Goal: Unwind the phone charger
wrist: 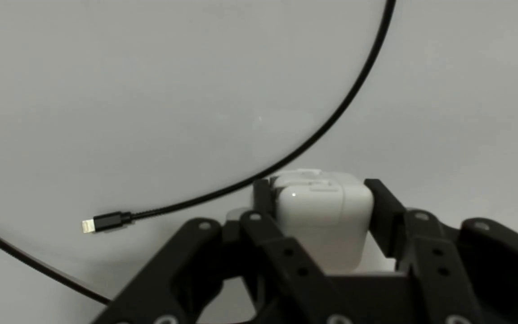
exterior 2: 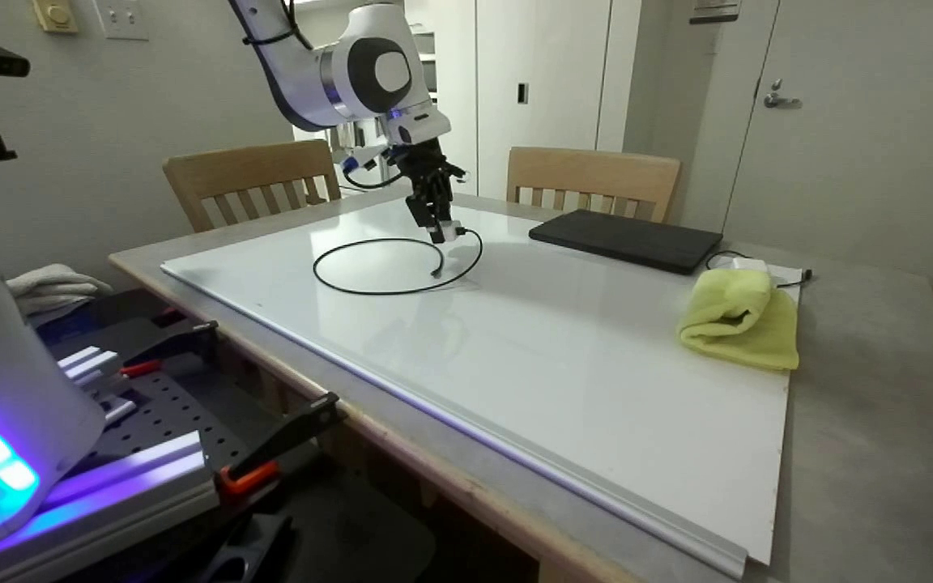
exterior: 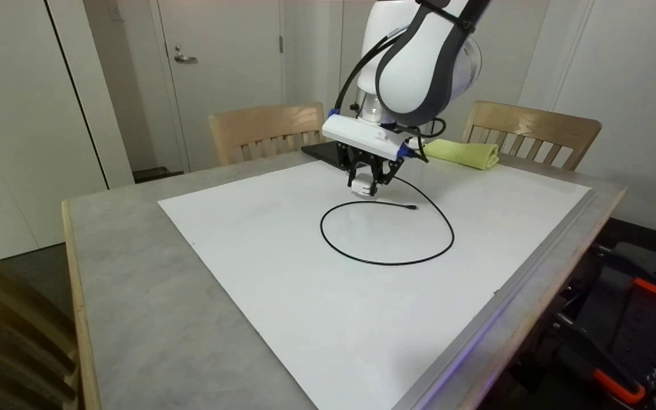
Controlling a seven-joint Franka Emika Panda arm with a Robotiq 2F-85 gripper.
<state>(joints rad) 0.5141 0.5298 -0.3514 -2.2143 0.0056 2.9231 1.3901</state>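
Observation:
The phone charger's black cable (exterior: 388,264) lies on the white board in one wide, open loop. It also shows in an exterior view (exterior 2: 377,292) and the wrist view (wrist: 331,121). Its free metal-tipped connector (wrist: 108,222) points inside the loop. The white plug block (wrist: 322,225) is between my gripper's fingers (wrist: 319,198), which close on its two sides. In both exterior views the gripper (exterior: 363,187) points down with the plug block (exterior 2: 450,231) at its fingertips, at or just above the board; I cannot tell whether it touches.
A flat black pad (exterior 2: 624,240) and a yellow-green cloth (exterior 2: 738,320) lie near one board edge. A second white block with dark cable (exterior 2: 748,264) sits partly behind the cloth. Wooden chairs (exterior: 533,128) stand around the table. The white board (exterior: 305,296) has a metal rail along one side.

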